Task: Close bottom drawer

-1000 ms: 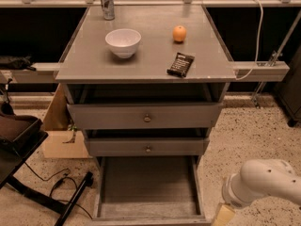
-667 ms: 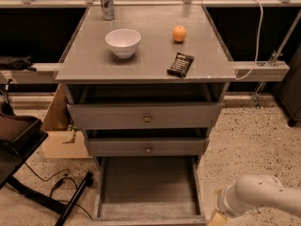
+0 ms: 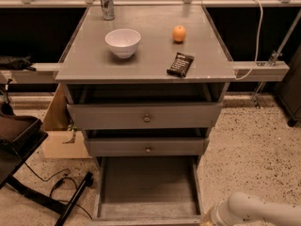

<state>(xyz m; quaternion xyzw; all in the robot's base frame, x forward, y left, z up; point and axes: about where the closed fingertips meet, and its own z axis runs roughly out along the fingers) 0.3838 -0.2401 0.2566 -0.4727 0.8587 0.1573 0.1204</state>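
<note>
Gripper is down low at the right, just beside the front corner of the bottom drawer; wide or narrow, I can't tell. That drawer stands pulled far out. Bowl and orange sit up top.

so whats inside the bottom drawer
Only a bare grey floor shows in the bottom drawer; its rear is covered by the middle drawer. The pincer is by its front right corner.

Three grey wooden drawers are counted: top drawer, middle drawer, bottom drawer. One white round bowl, one orange fruit, one dark bar packet and one silver can are seen. One gripper is found at the lower edge, beside the bottom drawer's right front corner.
</note>
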